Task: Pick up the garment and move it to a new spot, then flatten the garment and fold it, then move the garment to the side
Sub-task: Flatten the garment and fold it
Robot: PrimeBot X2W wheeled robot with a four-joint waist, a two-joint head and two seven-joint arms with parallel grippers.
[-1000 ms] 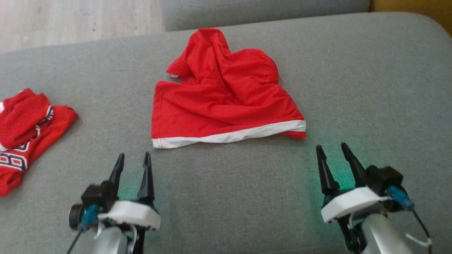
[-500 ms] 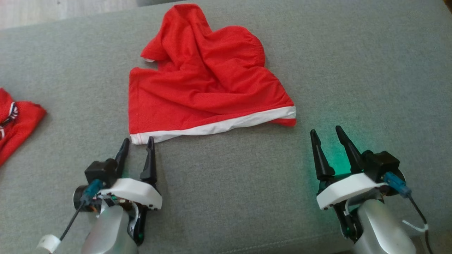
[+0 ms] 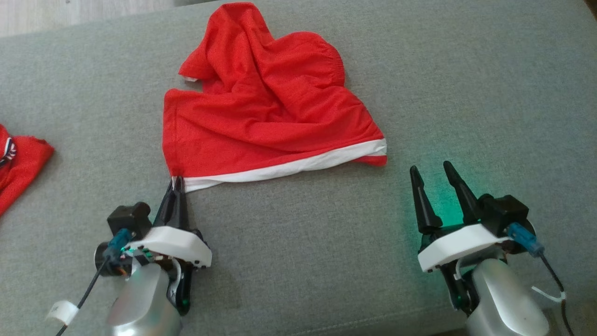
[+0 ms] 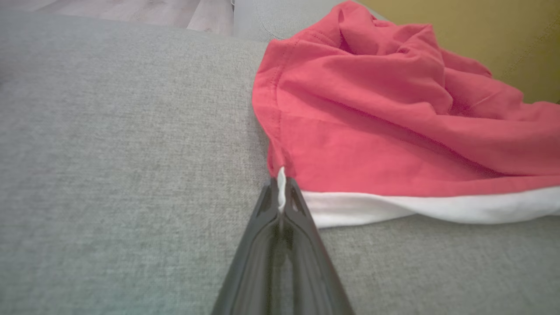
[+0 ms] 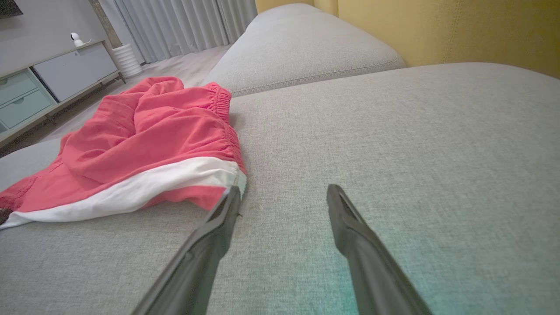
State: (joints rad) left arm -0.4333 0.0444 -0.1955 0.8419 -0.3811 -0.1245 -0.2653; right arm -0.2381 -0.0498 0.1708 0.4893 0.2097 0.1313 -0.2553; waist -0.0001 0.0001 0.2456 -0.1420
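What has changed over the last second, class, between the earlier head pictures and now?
The left gripper advanced to the near-left corner of the red garment and shut its jaws on the white hem there. The right gripper stayed open, holding nothing; the garment still lies crumpled on the grey cushion.

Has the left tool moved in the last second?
Yes: the left tool has advanced to the white-hemmed corner of the crumpled red fabric garment, shutting on it.
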